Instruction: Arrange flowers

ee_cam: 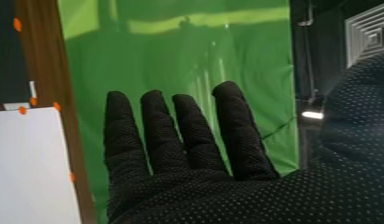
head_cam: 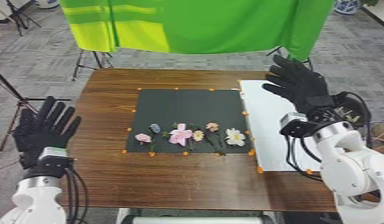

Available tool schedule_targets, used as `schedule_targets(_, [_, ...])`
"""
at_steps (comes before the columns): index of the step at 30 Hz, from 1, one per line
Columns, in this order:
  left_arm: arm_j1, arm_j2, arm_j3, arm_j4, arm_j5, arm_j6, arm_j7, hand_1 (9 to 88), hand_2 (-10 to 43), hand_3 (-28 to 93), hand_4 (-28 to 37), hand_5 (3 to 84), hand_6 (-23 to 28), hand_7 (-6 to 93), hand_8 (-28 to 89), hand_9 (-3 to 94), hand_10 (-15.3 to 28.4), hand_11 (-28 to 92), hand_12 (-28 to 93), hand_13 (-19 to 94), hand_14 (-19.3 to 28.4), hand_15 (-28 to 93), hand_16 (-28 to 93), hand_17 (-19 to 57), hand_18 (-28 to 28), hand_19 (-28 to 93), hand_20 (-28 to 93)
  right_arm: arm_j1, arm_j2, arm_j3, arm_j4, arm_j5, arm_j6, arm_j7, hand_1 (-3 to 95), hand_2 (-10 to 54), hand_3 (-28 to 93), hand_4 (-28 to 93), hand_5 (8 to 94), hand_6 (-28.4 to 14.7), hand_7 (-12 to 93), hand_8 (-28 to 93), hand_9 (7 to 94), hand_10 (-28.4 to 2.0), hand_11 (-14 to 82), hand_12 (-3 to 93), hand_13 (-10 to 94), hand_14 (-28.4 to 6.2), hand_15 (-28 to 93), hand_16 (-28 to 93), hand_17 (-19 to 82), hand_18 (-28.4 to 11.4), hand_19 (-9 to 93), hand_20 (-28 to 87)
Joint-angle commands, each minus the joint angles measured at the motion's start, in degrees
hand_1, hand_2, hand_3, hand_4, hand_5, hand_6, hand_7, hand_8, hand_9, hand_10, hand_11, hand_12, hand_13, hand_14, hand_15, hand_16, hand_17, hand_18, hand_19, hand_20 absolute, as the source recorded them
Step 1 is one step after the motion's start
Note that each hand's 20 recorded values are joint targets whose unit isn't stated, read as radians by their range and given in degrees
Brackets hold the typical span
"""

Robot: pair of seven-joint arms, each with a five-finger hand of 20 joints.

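Flowers Line Near Side of Dark Sheet

Six blooms lie in an uneven row across the near part of the dark sheet, on the brown table. From left to right come a pale pink flower, a small blue flower, a larger pink bloom, a small cream flower, a peach flower and a white flower. The blue and peach ones sit a little farther from the robot than their neighbours.

The left hand is open at the table's left edge, fingers straight and slightly apart, well away from the blooms. The right hand is open too, near the table's far right corner; the right wrist view has its fingers extended and apart, with the thumb out to the side. Both hands are empty.

A white sheet lies just right of the dark one, and orange markers dot the edges of both. Beyond the table hangs a green cloth.
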Motion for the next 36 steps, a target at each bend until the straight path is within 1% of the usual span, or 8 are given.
schedule_targets(1, [3.4, 0.21, -1.86, -2.96, 1.82, 0.21, 1.42, 22.6, 14.0, 69, -28.3, 36.8, 9.2, 3.1, -6, 26.2, 15.9, 14, 8, 18, 15.0, 23, -5, -7.1, 14.6, 32, 9, -2.7, -1.7, 1.0, -1.3, -0.6, -1.6, 0.2, 10.9, 3.4, 79, -26, 38.2, -1.3, 8, -9, 34.0, -12.4, 2.5, 9.6, 27, -12.7, 6, 20, 15, -16.3, 19, 23])
schedule_targets(3, [3.1, -0.49, -1.62, -2.97, 3.14, 0.95, 1.83, 22.7, 14.1, 69, -28.3, 36.8, 9.2, 3.3, -6, 26.3, 15.9, 14, 8, 18, 15.0, 23, -6, -7.1, 14.6, 32, 9, -3.3, -1.4, 1.5, -1.7, -1.4, -2.3, 0.9, 10.9, 3.4, 79, -26, 38.2, -1.3, 9, -9, 34.2, -12.3, 2.6, 9.6, 27, -12.7, 6, 20, 15, -16.3, 19, 23])
schedule_targets(5, [3.4, -1.37, -1.25, -3.37, 1.52, 1.25, 1.15, 22.7, 14.1, 69, -28.3, 37.0, 9.3, 3.5, -6, 26.9, 15.7, 15, 8, 19, 15.1, 24, -5, -7.1, 14.6, 32, 9, -4.4, -1.9, 2.1, -2.3, -0.6, -2.4, 1.5, 11.0, 3.1, 79, -26, 38.7, -1.3, 9, -9, 34.7, -12.6, 2.7, 9.7, 27, -12.7, 6, 20, 15, -16.3, 19, 23])
schedule_targets(7, [3.8, -1.03, -1.11, -3.47, 1.09, 0.18, 1.15, 22.9, 14.0, 69, -28.3, 37.3, 9.3, 3.5, -6, 27.1, 15.8, 15, 8, 19, 15.3, 24, -6, -7.1, 14.7, 33, 9, -4.7, -2.1, 2.5, -2.7, -0.7, -2.2, 1.2, 11.2, 3.0, 79, -26, 39.0, -1.4, 9, -10, 34.9, -12.6, 2.8, 9.7, 28, -12.8, 6, 20, 15, -16.4, 19, 23])
schedule_targets(10, [3.2, -0.56, -0.70, -3.28, 3.18, -0.20, 1.56, 23.1, 13.9, 69, -28.3, 37.3, 9.3, 3.7, -6, 27.2, 15.7, 15, 8, 19, 15.4, 25, -6, -7.2, 14.8, 33, 9, -5.2, -2.0, 3.4, -3.0, -0.9, -2.8, 1.5, 11.3, 2.7, 79, -26, 39.4, -1.6, 9, -10, 35.3, -12.6, 2.9, 9.7, 29, -13.0, 7, 20, 15, -16.4, 20, 23])
schedule_targets(13, [3.7, -1.39, -0.42, -3.41, 2.86, -0.60, 0.56, 23.1, 13.9, 70, -28.3, 37.4, 9.2, 3.8, -6, 27.4, 15.6, 15, 8, 19, 15.3, 25, -6, -7.2, 14.8, 33, 9, -5.6, -2.3, 3.7, -3.2, -0.5, -2.9, 1.7, 11.4, 2.6, 79, -26, 39.7, -1.6, 9, -10, 35.8, -12.6, 3.0, 9.8, 30, -13.0, 7, 20, 15, -16.5, 20, 23])
schedule_targets(20, [3.2, -1.51, 0.01, -2.93, 2.96, -1.08, 1.20, 23.2, 13.9, 69, -28.3, 37.4, 9.1, 3.8, -6, 27.8, 15.5, 15, 8, 20, 15.4, 25, -6, -7.2, 14.9, 33, 9, -5.2, -2.1, 4.0, -3.3, -0.7, -3.6, 0.6, 11.5, 2.1, 79, -26, 40.3, -1.5, 10, -10, 36.2, -12.5, 3.1, 9.8, 30, -13.0, 8, 20, 16, -16.7, 20, 23])
schedule_targets(36, [4.0, -2.06, -0.07, -3.25, 2.79, -1.65, 0.91, 24.0, 14.0, 70, -28.3, 38.8, 8.7, 4.6, -6, 31.6, 13.7, 16, 7, 22, 13.5, 24, -7, -5.3, 13.5, 32, 8, -6.0, -1.8, 4.3, -4.1, -0.1, -3.3, 0.7, 12.3, 1.2, 79, -26, 41.3, -1.9, 10, -10, 39.0, -12.8, 4.3, 10.6, 34, -13.5, 10, 20, 17, -17.2, 28, 27])
